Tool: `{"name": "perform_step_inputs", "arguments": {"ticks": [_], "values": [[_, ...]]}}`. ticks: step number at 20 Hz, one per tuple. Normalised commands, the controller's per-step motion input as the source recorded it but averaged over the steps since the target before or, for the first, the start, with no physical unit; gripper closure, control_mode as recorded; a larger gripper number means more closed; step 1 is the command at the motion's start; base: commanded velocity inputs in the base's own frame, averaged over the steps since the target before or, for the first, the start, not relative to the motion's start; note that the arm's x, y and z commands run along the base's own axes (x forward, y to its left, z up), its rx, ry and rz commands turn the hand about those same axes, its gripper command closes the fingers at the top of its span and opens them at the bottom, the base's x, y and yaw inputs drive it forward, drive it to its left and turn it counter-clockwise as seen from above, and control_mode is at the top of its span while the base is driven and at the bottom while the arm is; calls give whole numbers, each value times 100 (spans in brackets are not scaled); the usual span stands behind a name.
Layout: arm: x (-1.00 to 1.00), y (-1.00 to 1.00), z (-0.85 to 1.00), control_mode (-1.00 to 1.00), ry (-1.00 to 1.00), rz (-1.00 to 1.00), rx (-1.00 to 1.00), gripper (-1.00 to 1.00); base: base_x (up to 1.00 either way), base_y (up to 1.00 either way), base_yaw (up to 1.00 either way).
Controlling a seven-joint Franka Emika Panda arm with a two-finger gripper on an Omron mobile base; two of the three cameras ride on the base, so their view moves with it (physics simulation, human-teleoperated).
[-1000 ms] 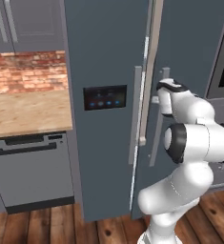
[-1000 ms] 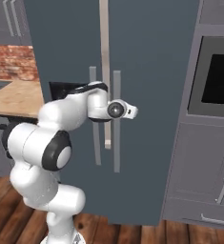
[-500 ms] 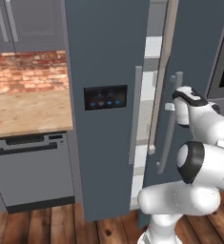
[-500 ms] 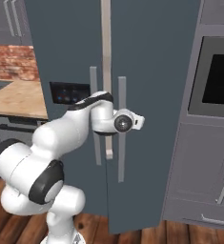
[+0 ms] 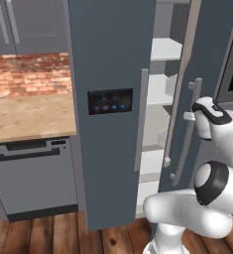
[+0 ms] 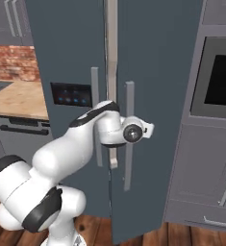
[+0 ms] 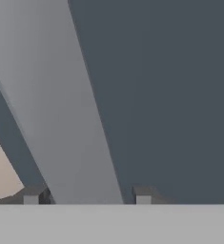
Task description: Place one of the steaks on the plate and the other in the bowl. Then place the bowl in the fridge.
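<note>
The slate blue-grey fridge (image 5: 113, 54) takes up most of the scene, its right door (image 5: 212, 59) swung part-way open while the left door with the black panel of blue lights (image 5: 110, 101) stays shut. Through the gap the left base view shows pale shelves (image 5: 162, 49) stacked one above another; what can be seen of them looks bare, though the door and its pale inner edge hide much of the interior. No steak, plate or bowl can be made out on the visible shelf parts. The white arm reaches to the open door's long silver handle (image 5: 186, 134), and the gripper (image 7: 87, 193) sits right at it: in the hand view the handle (image 7: 61, 105) runs as a broad grey band between the two grey fingertips (image 7: 143, 194), which stand apart on either side of it, fairly wide, and whether the pads touch the bar cannot be told. Left of the fridge lie a wooden counter (image 5: 24, 116) against a red brick wall (image 5: 29, 74), with a grey dishwasher (image 5: 33, 173) below. To the right a built-in oven (image 6: 220, 79) is set into grey cabinets (image 6: 206, 178), cut off by the frame edge.
</note>
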Motion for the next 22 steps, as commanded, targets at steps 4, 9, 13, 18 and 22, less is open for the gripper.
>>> {"name": "perform_step_inputs", "arguments": {"ticks": [4,9,13,18,22], "values": [[-32,-51,-22,-100,0,-4,0,100,0,0,0],[-29,-52,-21,-100,0,-5,0,100,0,0,0],[-21,-45,-17,-100,0,-6,0,100,0,0,0],[-13,-24,-16,-100,0,-6,0,100,0,0,0],[-11,0,-4,-100,0,-10,0,100,0,0,0]]}}
